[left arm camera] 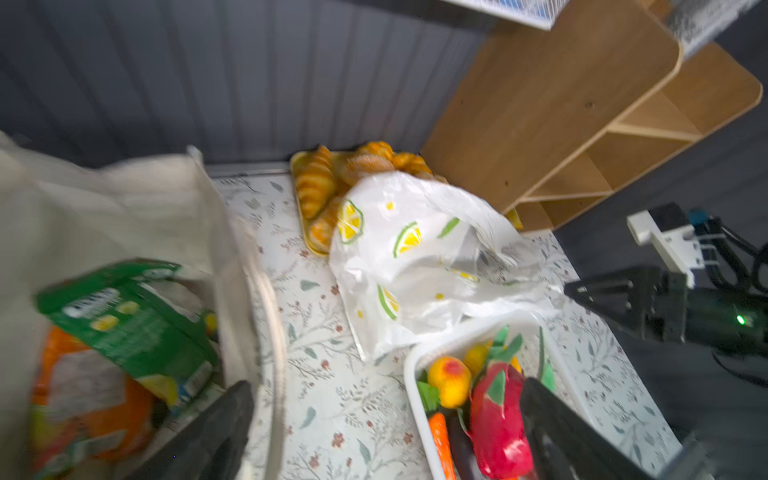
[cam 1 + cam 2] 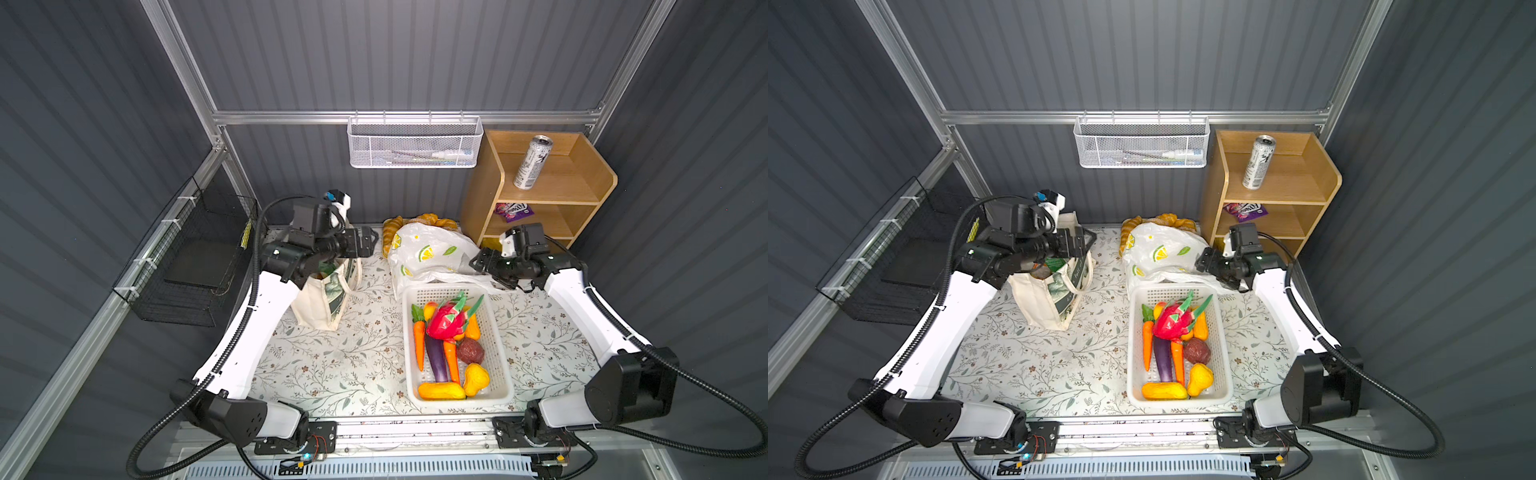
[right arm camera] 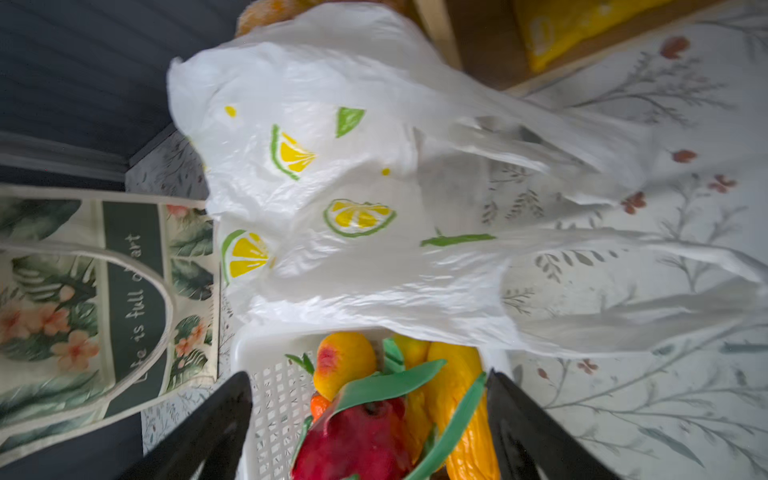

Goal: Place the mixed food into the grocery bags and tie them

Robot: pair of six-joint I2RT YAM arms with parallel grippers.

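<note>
– Basket [image 2: 457, 395] nearest, white, on the flowered table [image 2: 332, 374]. An eggplant [image 2: 436, 357] lies in it among carrots [image 2: 419, 340] and a dragon fruit [image 2: 446, 322].
– And the grippers?
– Left gripper [image 2: 369, 243] hangs by the top of the tote [image 2: 316, 309], jaws wide apart, nothing between them. Green and orange packets [image 1: 124, 324] sit inside the tote.
– The right one?
– Right gripper [image 2: 477, 261] is just beside the lemon-print plastic bag [image 2: 428, 249], jaws spread, empty.
– Farther back?
– Can [image 2: 533, 162] stands on the top level of the wooden shelf [image 2: 478, 195].
</note>
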